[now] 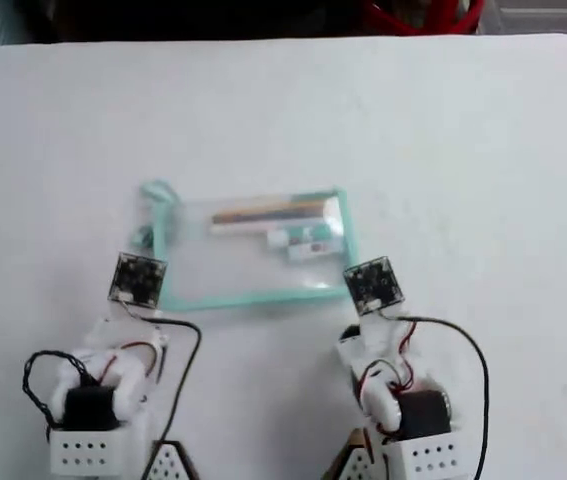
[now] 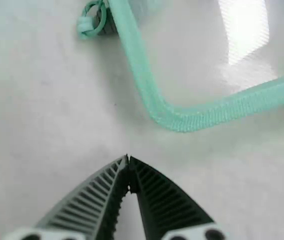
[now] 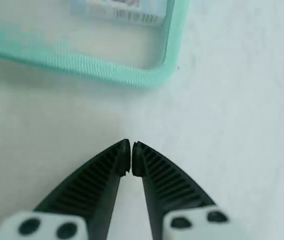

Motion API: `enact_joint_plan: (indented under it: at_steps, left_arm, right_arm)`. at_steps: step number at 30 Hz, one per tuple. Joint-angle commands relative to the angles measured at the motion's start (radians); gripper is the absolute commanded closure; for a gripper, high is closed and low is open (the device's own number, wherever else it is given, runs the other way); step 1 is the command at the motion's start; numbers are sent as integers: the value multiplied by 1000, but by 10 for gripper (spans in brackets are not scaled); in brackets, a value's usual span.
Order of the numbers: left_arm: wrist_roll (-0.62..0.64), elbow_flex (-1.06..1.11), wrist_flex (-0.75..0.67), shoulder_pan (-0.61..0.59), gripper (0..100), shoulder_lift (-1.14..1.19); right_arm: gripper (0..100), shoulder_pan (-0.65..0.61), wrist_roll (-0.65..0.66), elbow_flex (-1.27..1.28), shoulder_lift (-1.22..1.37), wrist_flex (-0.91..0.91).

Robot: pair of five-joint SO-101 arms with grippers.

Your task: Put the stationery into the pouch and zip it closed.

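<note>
Just beyond the left gripper (image 2: pixel 128 162) and right gripper (image 3: pixel 131 150), both pinched together empty and pointing downward, lies the pouch (image 1: pixel 243 272).

Barcode label (image 3: pixel 136 18), print too blurred to read

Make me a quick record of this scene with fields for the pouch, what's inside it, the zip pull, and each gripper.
pouch: clear with teal edging, lying flat on the white table
stationery: inside the pouch, along its far side
zip pull: teal ring at a pouch corner
left gripper: shut, empty, just off the pouch's near corner
right gripper: shut, empty, just off the other near corner
</note>
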Motion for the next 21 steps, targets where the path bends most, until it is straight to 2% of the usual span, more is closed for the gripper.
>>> enact_joint_plan:
  at_steps: [1,8,21]
  left_arm:
    - [12,-5,8,-1,976,-7]
    - [12,-5,8,-2,976,-7]
    - [12,-5,8,-2,976,-7]
  right_arm:
    - [980,15,0,9,-7,33]
    - [980,150,3,9,-7,33]
    - [980,156,3,9,-7,33]
